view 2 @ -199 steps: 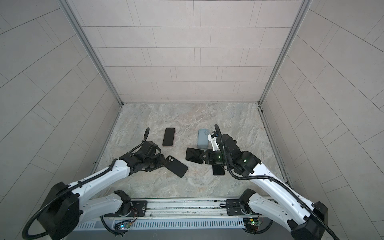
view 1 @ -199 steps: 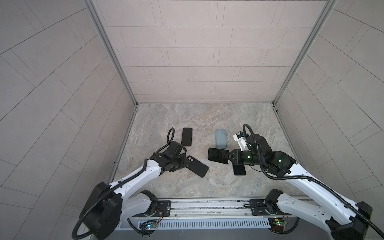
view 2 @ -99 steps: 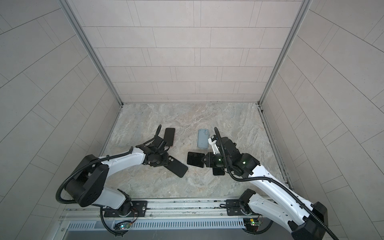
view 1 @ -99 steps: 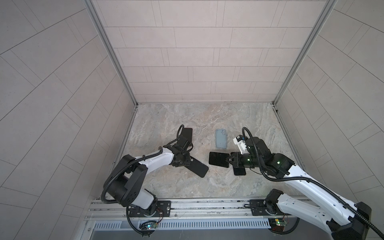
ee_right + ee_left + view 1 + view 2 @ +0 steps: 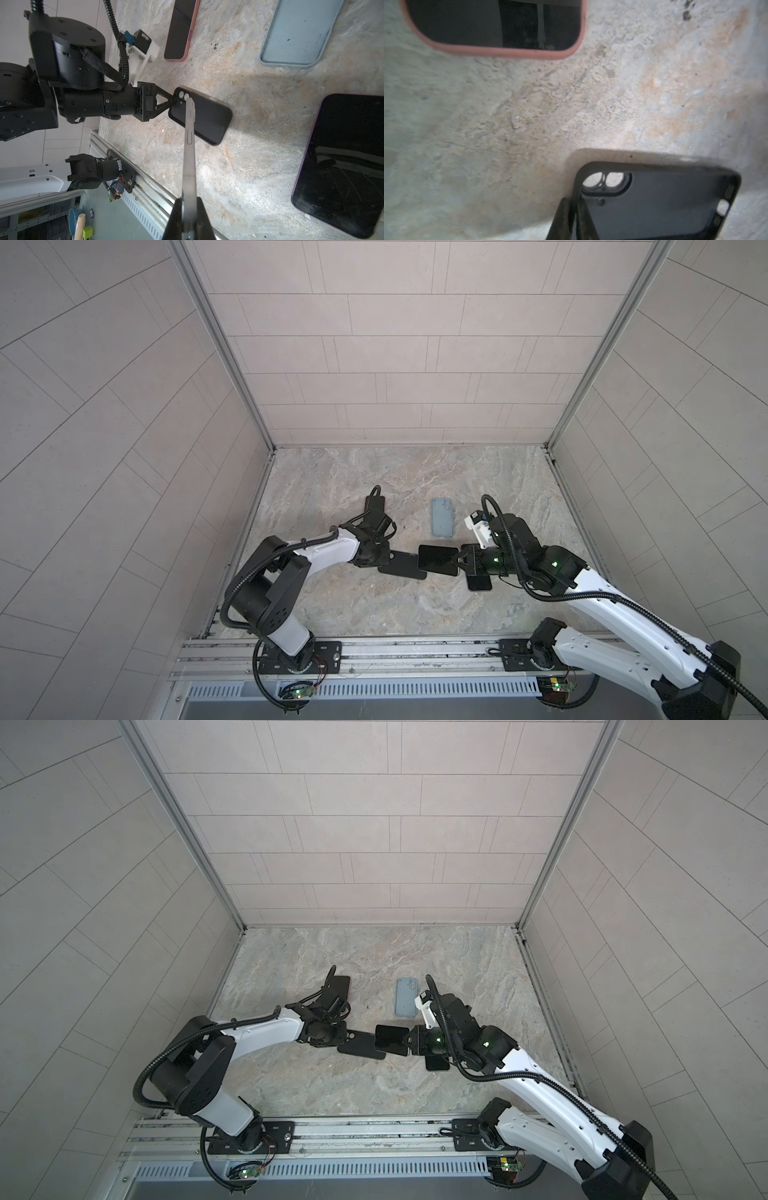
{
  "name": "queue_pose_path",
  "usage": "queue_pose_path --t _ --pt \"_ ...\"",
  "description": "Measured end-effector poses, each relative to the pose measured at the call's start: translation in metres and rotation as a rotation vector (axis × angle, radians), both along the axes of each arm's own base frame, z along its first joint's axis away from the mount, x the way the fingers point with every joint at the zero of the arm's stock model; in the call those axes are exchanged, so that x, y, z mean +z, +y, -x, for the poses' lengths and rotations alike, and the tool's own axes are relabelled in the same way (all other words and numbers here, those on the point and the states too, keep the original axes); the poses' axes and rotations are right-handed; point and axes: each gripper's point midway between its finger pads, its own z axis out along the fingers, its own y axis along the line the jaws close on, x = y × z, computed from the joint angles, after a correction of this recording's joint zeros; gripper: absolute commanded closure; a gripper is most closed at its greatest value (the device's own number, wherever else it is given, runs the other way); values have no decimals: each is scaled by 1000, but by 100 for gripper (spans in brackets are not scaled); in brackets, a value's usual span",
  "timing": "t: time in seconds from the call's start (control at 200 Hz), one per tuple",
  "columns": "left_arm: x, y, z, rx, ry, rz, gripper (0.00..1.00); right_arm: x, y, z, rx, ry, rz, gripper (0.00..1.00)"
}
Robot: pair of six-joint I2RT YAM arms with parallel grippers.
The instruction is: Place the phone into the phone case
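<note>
A black phone case point(image 5: 401, 569) point(image 5: 360, 1048) lies open side up on the stone table. My left gripper point(image 5: 390, 562) point(image 5: 574, 207) is shut on the case's rim point(image 5: 654, 203) beside the camera cutout, one finger inside and one outside. My right gripper point(image 5: 460, 562) point(image 5: 188, 207) is shut on the phone point(image 5: 437, 560) point(image 5: 390, 1040), a dark slab held by its end just above the table. The phone's far end overlaps the case's near end in both top views. In the right wrist view the phone point(image 5: 189, 145) shows edge-on, pointing at the case point(image 5: 205, 120).
An empty pale blue case point(image 5: 441, 516) point(image 5: 299, 33) lies behind the phone. A pink-rimmed phone point(image 5: 340, 986) point(image 5: 496, 25) lies behind my left wrist. A purple-rimmed phone point(image 5: 478, 581) point(image 5: 340, 166) lies under my right gripper. The table's front rail point(image 5: 415, 649) is near.
My left gripper reached the black case's camera end and shut on its rim; the case turned more level. My right gripper kept hold of the phone, sinking slightly toward the case.
</note>
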Motion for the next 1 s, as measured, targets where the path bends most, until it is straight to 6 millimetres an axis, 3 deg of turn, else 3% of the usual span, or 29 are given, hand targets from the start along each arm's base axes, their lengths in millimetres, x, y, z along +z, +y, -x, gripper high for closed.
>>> queue_pose_path --t 0.27,0.605,0.711,0.831,1.001 --pt "1 -10 10 -6 8 29 91 -21 9 6 11 83 -40 100" --pt "7 -18 14 -47 3 51 91 -26 25 -4 27 207 -155 100" --pt "16 -18 13 -64 -12 49 83 -26 22 -13 6 229 -187 100" --pt "30 -19 11 -98 -42 55 60 -30 19 -23 -9 258 -209 100" --pt "48 -23 10 -104 -75 101 58 -41 24 -27 7 304 -219 100"
